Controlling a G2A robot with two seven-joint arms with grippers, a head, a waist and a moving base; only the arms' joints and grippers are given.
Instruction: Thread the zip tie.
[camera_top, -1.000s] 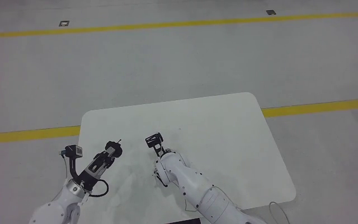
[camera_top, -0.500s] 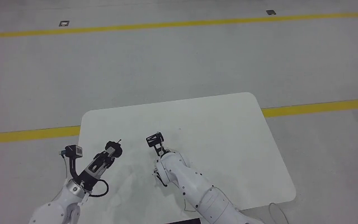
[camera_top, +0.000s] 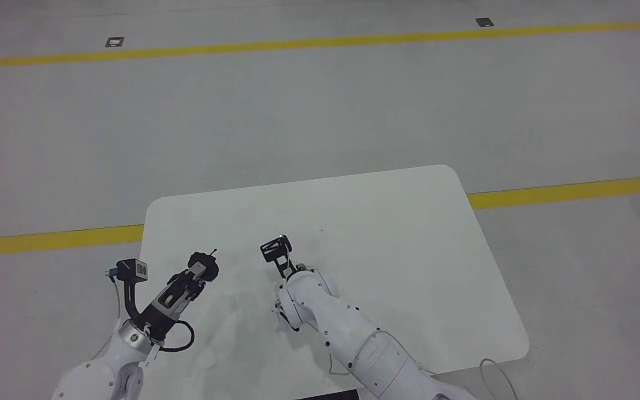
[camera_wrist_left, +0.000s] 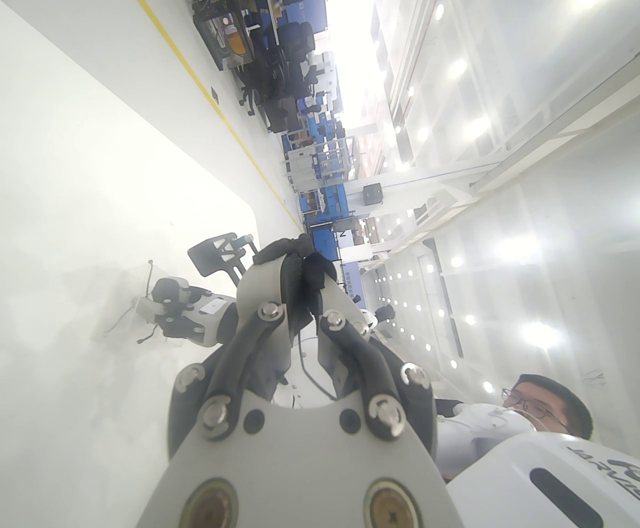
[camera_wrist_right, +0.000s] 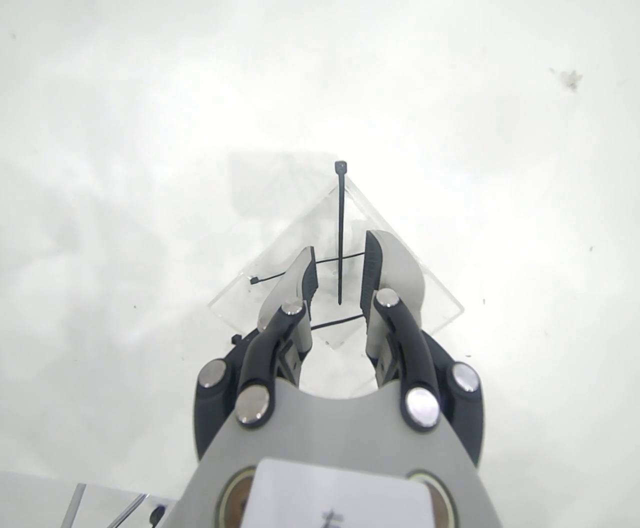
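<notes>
Several black zip ties lie on a small clear plate (camera_wrist_right: 400, 260) on the white table. One zip tie (camera_wrist_right: 340, 210) lies lengthwise between the fingers of my right gripper (camera_wrist_right: 340, 250), which hangs open just above the plate. Two more ties (camera_wrist_right: 272, 276) cross under the fingers. From above, the right arm (camera_top: 300, 300) points down at the table's front middle. My left gripper (camera_wrist_left: 305, 255) is shut, held off the table to the left (camera_top: 205, 265). A thin black sliver (camera_top: 212, 252) sticks out of its tips; I cannot tell what it is.
The white table (camera_top: 400, 230) stretches bare to the right and back, with rounded corners. In the left wrist view the right arm's gripper (camera_wrist_left: 170, 305) stands over the plate, a tie (camera_wrist_left: 150, 270) sticking up beside it.
</notes>
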